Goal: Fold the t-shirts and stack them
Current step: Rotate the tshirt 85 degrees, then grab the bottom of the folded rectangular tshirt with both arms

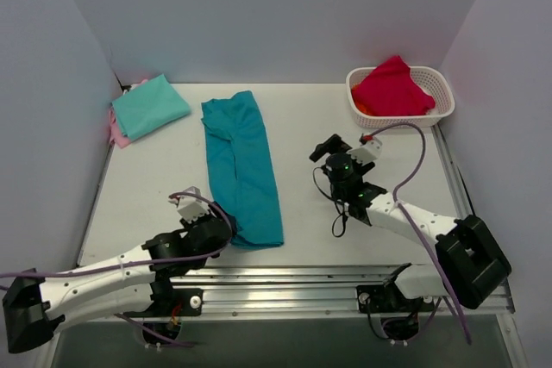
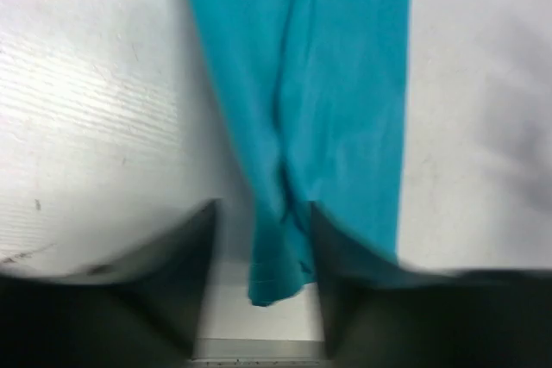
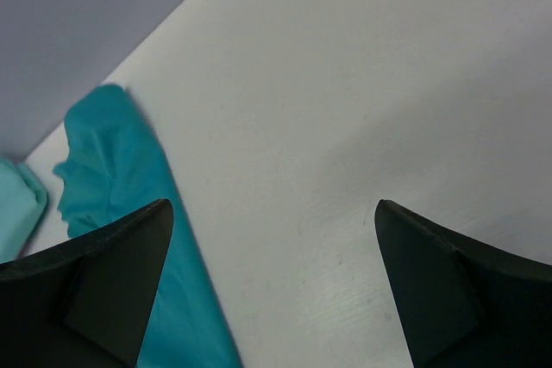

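One teal shirt (image 1: 241, 170): long strip well left of basket (image 1: 405, 120), axis near-to-far. Left claw (image 2: 263, 213) part-open, straddling its near end. Right claw (image 3: 272, 213) wide, toward basket, clear of cloth.

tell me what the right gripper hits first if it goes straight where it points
Most likely the bare table: the right gripper is open and frames only white tabletop ahead. The teal t-shirt lies left of that line. Depth is hard to judge.

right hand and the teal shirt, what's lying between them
Nothing, just bare table between the right hand and the teal shirt; the top view and right wrist view both show it.
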Robot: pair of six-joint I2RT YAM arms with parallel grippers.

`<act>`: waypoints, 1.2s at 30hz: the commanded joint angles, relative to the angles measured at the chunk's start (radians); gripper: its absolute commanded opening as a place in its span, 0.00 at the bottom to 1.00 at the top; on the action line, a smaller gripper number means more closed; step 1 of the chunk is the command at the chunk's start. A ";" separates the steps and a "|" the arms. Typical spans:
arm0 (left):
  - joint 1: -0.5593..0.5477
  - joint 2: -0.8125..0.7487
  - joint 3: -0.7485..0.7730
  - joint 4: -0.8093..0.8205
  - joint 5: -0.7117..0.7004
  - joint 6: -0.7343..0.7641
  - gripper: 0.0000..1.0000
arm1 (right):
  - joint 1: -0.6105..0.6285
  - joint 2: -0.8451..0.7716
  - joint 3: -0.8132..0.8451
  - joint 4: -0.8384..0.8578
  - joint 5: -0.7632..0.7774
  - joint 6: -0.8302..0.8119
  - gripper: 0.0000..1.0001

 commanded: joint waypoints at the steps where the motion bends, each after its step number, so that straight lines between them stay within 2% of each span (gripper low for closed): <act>1: 0.028 -0.140 -0.043 -0.155 -0.119 0.004 0.78 | 0.120 0.080 0.066 0.026 0.029 -0.009 0.99; 2: 0.033 -0.176 -0.051 -0.141 -0.114 0.011 0.95 | 0.142 0.100 0.095 0.017 0.035 -0.009 0.99; 5: 0.040 -0.178 -0.022 -0.214 -0.120 0.021 0.94 | 0.243 0.140 0.118 -0.021 0.060 -0.010 1.00; 8: 0.039 -0.132 0.052 -0.300 -0.115 0.026 0.94 | 0.327 0.113 0.085 -0.028 0.089 0.002 1.00; 10: 0.037 -0.103 0.067 -0.270 -0.083 0.066 0.94 | 0.373 0.091 0.069 -0.054 0.092 0.026 1.00; 16: 0.016 -0.066 0.038 -0.231 0.041 0.064 0.94 | 0.551 -0.016 -0.003 -0.195 0.109 0.098 1.00; 18: 0.007 -0.068 0.035 -0.256 0.066 0.038 0.94 | 0.581 -0.073 -0.087 -0.200 0.074 0.151 0.99; 20: -0.006 -0.080 0.020 -0.280 0.073 0.003 0.94 | 0.608 -0.120 -0.156 -0.128 -0.033 0.174 0.96; 24: -0.023 -0.126 -0.028 -0.270 0.110 -0.029 0.94 | 0.671 -0.130 -0.242 -0.098 -0.120 0.217 0.92; 29: -0.050 -0.151 -0.049 -0.271 0.118 -0.089 0.94 | 0.731 -0.010 -0.215 -0.051 -0.124 0.224 0.86; 33: -0.069 -0.096 -0.055 -0.239 0.109 -0.137 0.94 | 0.742 0.125 -0.157 0.023 -0.161 0.206 0.79; 36: -0.090 0.004 -0.048 -0.246 0.087 -0.201 0.94 | 0.745 0.197 -0.129 0.049 -0.173 0.203 0.70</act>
